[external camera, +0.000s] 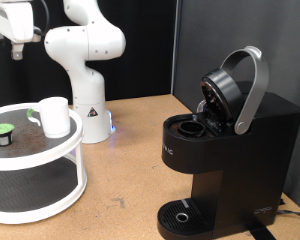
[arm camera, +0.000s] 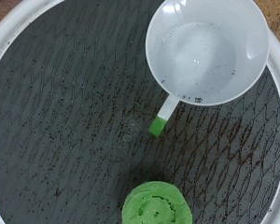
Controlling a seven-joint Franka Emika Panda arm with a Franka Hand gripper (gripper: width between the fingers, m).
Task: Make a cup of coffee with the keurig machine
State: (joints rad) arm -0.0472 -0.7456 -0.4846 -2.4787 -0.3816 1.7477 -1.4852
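White cup (external camera: 54,116) well below gripper (external camera: 17,45)

A brown wooden table (external camera: 130,160) carries everything. On it, at the exterior view's left, stands a white two-tier round stand (external camera: 35,185). The robot's white base (external camera: 87,105) is behind it, and the keurig machine (external camera: 225,160), lid raised, stands at the exterior view's right.
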